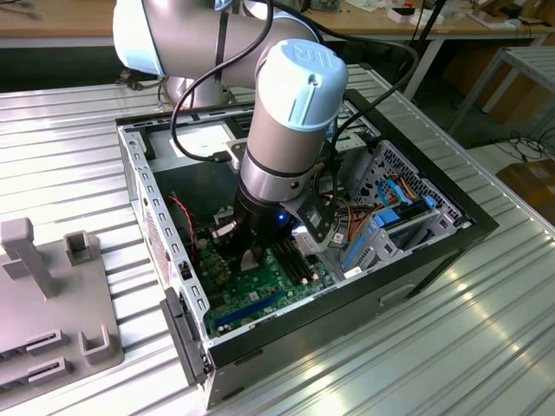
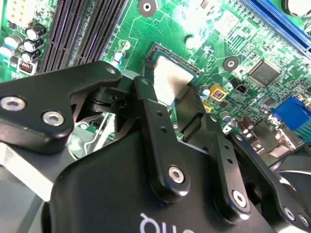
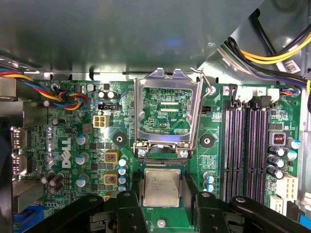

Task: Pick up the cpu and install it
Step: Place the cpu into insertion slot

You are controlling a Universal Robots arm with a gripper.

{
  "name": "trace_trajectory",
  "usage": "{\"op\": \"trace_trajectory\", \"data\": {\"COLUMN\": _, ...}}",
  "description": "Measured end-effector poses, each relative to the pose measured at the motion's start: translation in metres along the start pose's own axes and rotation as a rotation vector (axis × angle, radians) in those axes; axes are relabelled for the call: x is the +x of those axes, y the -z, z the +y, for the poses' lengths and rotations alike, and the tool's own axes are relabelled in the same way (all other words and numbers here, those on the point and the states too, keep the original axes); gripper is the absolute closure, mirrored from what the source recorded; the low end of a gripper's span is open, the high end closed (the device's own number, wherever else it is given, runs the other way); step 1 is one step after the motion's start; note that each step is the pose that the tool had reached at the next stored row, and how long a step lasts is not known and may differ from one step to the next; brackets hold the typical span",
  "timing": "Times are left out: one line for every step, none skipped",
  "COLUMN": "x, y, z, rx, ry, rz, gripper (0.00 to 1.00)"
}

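1. My gripper (image 2: pixel 169 92) is closed around the cpu (image 2: pixel 167 77) — in the second wrist view its fingers (image 2: pixel 155 121) press on two opposite edges;
2. the cpu lies flat at the socket (image 3: pixel 163 163); I cannot tell whether it is seated;
3. the socket's metal frame (image 3: pixel 167 109) stands hinged open just beside it;
4. all this sits on the green motherboard (image 3: pixel 87 145) — inside the open computer case (image 1: pixel 416 251).

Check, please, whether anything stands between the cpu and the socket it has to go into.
Nothing visible does. In the first wrist view the socket's metal frame stands swung open, and the cpu lies at the socket opening by the gripper; whether it is seated I cannot tell.
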State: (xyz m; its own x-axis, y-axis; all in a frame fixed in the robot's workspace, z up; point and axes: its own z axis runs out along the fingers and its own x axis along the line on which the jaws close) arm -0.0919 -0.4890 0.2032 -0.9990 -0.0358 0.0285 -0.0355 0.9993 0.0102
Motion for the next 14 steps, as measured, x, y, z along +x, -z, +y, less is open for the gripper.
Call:
{"op": "trace_trajectory", "data": {"x": 0.0000, "y": -0.0001, "z": 0.0000, "rx": 0.0000, "ry": 0.001, "rz": 0.0000, "gripper": 0.56}}
{"op": "trace_trajectory", "data": {"x": -0.0001, "y": -0.0002, "z": 0.0000, "rx": 0.0000, "ry": 0.002, "rz": 0.0000, "gripper": 0.56}}
{"op": "trace_trajectory", "data": {"x": -0.0001, "y": -0.0002, "z": 0.0000, "rx": 0.0000, "ry": 0.002, "rz": 0.0000, "gripper": 0.56}}
{"op": "trace_trajectory", "data": {"x": -0.0001, "y": -0.0003, "z": 0.0000, "rx": 0.0000, "ry": 0.002, "rz": 0.0000, "gripper": 0.56}}
{"op": "trace_trajectory", "data": {"x": -0.0001, "y": -0.0004, "z": 0.0000, "rx": -0.0001, "ry": 0.002, "rz": -0.0001, "gripper": 0.56}}
{"op": "trace_trajectory", "data": {"x": -0.0001, "y": -0.0004, "z": 0.0000, "rx": 0.0000, "ry": 0.002, "rz": -0.0001, "gripper": 0.56}}
{"op": "trace_trajectory", "data": {"x": -0.0001, "y": -0.0004, "z": 0.0000, "rx": 0.0000, "ry": 0.002, "rz": 0.0000, "gripper": 0.56}}
{"op": "trace_trajectory", "data": {"x": -0.0001, "y": -0.0004, "z": 0.0000, "rx": 0.0001, "ry": 0.002, "rz": 0.0001, "gripper": 0.56}}
{"op": "trace_trajectory", "data": {"x": -0.0001, "y": -0.0005, "z": 0.0000, "rx": 0.0002, "ry": 0.002, "rz": 0.0000, "gripper": 0.56}}
{"op": "trace_trajectory", "data": {"x": -0.0001, "y": -0.0004, "z": 0.0000, "rx": 0.0006, "ry": 0.002, "rz": 0.0000, "gripper": 0.56}}
{"op": "trace_trajectory", "data": {"x": -0.0001, "y": -0.0005, "z": 0.0000, "rx": 0.0009, "ry": 0.002, "rz": 0.0000, "gripper": 0.56}}
{"op": "trace_trajectory", "data": {"x": -0.0001, "y": -0.0005, "z": 0.0000, "rx": 0.0010, "ry": 0.002, "rz": 0.0000, "gripper": 0.56}}
{"op": "trace_trajectory", "data": {"x": -0.0001, "y": -0.0005, "z": 0.0000, "rx": 0.0011, "ry": 0.002, "rz": 0.0000, "gripper": 0.55}}
{"op": "trace_trajectory", "data": {"x": -0.0001, "y": -0.0005, "z": 0.0000, "rx": 0.0012, "ry": 0.002, "rz": 0.0000, "gripper": 0.49}}
